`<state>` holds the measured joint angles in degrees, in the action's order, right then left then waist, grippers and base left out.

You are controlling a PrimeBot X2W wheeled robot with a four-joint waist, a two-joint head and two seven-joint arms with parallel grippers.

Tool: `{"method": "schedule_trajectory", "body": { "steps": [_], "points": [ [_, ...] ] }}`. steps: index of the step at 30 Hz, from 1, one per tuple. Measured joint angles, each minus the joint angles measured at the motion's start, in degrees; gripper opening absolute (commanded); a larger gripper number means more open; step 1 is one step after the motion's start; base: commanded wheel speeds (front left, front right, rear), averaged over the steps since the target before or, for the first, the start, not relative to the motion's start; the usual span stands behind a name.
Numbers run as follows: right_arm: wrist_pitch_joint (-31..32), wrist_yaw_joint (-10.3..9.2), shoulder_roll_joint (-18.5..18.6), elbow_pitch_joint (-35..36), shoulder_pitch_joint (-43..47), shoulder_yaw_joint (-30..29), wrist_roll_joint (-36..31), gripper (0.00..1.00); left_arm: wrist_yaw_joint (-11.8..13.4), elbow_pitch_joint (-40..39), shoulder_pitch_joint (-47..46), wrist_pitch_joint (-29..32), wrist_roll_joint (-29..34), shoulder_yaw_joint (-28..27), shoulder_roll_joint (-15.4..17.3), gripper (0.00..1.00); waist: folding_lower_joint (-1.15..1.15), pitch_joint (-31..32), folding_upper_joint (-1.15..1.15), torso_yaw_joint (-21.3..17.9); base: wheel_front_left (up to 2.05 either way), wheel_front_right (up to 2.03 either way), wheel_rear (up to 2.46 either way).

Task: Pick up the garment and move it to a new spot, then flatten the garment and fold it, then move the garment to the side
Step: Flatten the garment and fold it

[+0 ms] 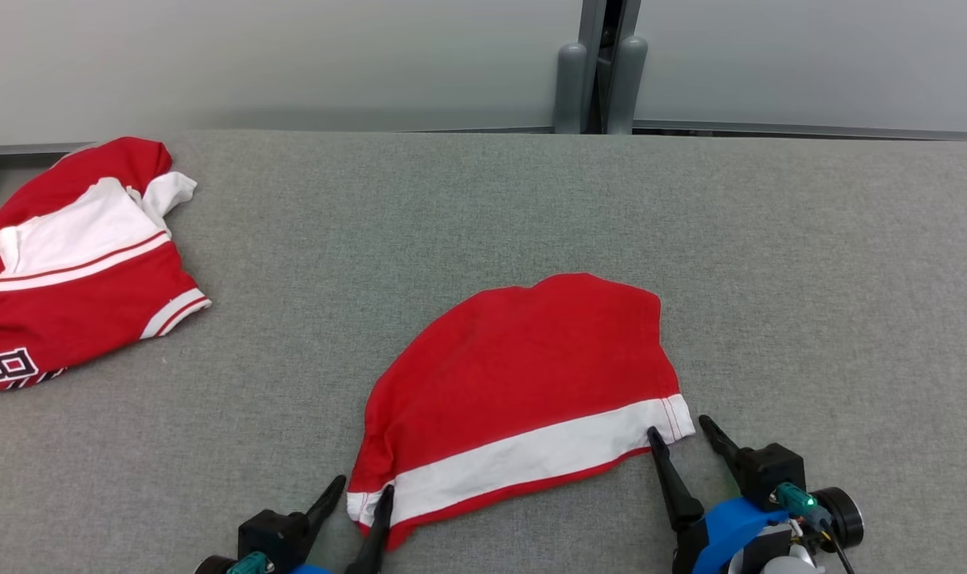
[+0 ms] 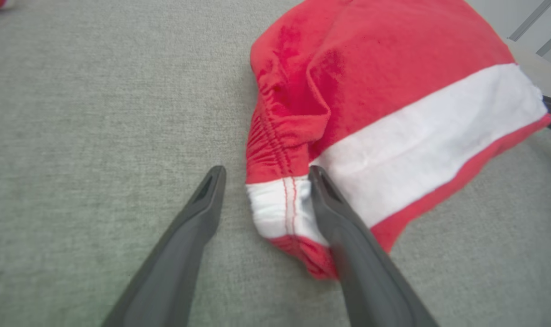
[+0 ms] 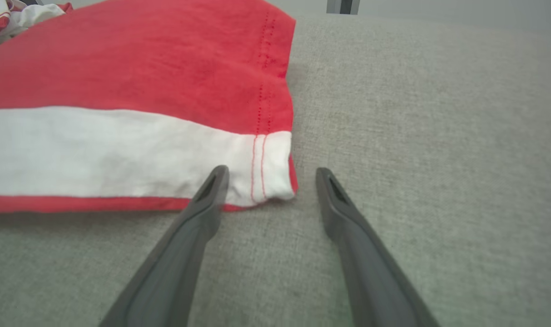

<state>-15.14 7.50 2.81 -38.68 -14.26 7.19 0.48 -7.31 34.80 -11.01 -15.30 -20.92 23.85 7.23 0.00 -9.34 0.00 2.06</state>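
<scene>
Two claws, both spread wide, nothing clamped. Left claw: white-banded corner of red garment sits between fingers, inner finger touching cloth. Right claw: opposite banded corner between fingers. Garment lies spread ahead of both claws on grey felt table. Second red-white jersey well beyond left claw, to its outer side.
</scene>
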Motion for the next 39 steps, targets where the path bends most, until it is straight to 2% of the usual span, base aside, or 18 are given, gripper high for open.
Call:
{"method": "schedule_trajectory", "body": {
  "steps": [4, 5, 6, 7, 8, 9, 10, 11, 19, 24, 28, 32, 39],
  "points": [
    [0.0, -0.01, 0.0, -1.9, -0.5, 0.3, 0.6, 1.0, 0.0, -1.0, 0.7, 0.1, 0.3, 0.6, -0.2, 1.0, 0.0, 0.3, 0.0, 0.4, 0.0, 0.0, 0.0],
    [0.0, -0.01, 0.0, -2.2, -0.7, 0.5, 0.7, 1.0, 0.0, -1.0, 0.7, 0.1, 0.3, 0.8, -0.2, 0.95, 0.0, 0.3, 0.0, 0.4, 0.0, 0.0, 0.0],
    [0.0, 0.0, 0.0, -2.4, -0.9, 0.7, 0.8, 1.0, 0.0, -1.0, 0.7, 0.1, 0.3, 1.1, -0.2, 0.85, 0.0, 0.3, 0.0, 0.4, 0.0, 0.0, 0.0],
    [0.0, -0.01, 0.0, -2.7, -1.1, 1.0, 1.2, 0.88, 0.0, -0.9, 0.6, 0.1, 0.3, 1.3, -0.2, 0.45, 0.0, 0.3, 0.0, 0.4, 0.0, 0.0, 0.0],
    [0.0, -0.01, 0.0, -2.8, -1.2, 1.3, 1.5, 0.56, 0.0, -0.9, 0.6, 0.1, 0.1, 1.6, -0.3, 0.13, 0.0, 0.3, 0.0, 0.4, 0.0, 0.0, 0.0],
    [0.0, -0.01, 0.0, -2.8, -1.4, 1.6, 1.8, 0.31, 0.0, -0.7, 0.5, 0.1, -0.2, 1.9, -0.3, 0.0, 0.0, 0.3, 0.0, 0.3, 0.0, 0.0, 0.0],
    [0.0, -0.01, 0.0, -2.9, -1.4, 1.8, 2.0, 0.08, 0.0, -0.7, 0.5, 0.1, -0.2, 2.1, -0.3, 0.0, 0.0, 0.3, 0.0, 0.2, 0.0, 0.0, 0.0],
    [0.0, -0.01, 0.0, -2.9, -1.5, 2.1, 2.3, 0.0, 0.0, -0.6, 0.3, 0.1, -0.4, 2.2, -0.2, 0.0, 0.0, 0.3, 0.0, 0.1, 0.0, 0.0, 0.0],
    [0.0, 0.0, 0.0, 2.5, -0.9, 2.6, 4.7, 0.0, 0.0, -2.8, 0.2, 0.1, -1.1, 3.4, 0.3, 0.0, 0.0, 1.1, 0.0, -0.4, 0.0, 0.0, 0.0],
    [0.0, 0.0, 0.0, 8.7, 0.6, 1.5, 2.9, 0.0, 0.0, -7.7, -0.2, 0.1, -0.6, 3.1, 1.6, 0.0, 0.0, 1.5, 0.0, -0.6, 0.0, 0.0, 0.0],
    [0.0, 0.0, 0.0, 13.3, -0.7, 0.7, 0.6, 0.0, 0.0, -11.2, -4.1, 0.1, 0.2, 3.5, 3.6, 0.0, -0.01, 1.1, 0.0, -0.9, 0.0, 0.0, 0.0],
    [0.0, 0.0, 0.5, 14.7, -7.7, 0.6, 0.1, 0.0, 0.0, -13.4, -13.0, 1.1, -0.1, 4.3, 5.5, 0.0, -0.01, -0.4, 0.0, -1.5, 0.0, 0.0, 0.0],
    [0.6, 0.0, 2.6, 12.6, -30.9, -0.1, 0.5, 0.0, -0.2, -14.4, -37.7, 4.8, -2.6, 6.2, 9.2, 0.0, 0.0, -5.6, 0.0, -2.8, 0.0, 0.0, 0.0]
  ]
}}
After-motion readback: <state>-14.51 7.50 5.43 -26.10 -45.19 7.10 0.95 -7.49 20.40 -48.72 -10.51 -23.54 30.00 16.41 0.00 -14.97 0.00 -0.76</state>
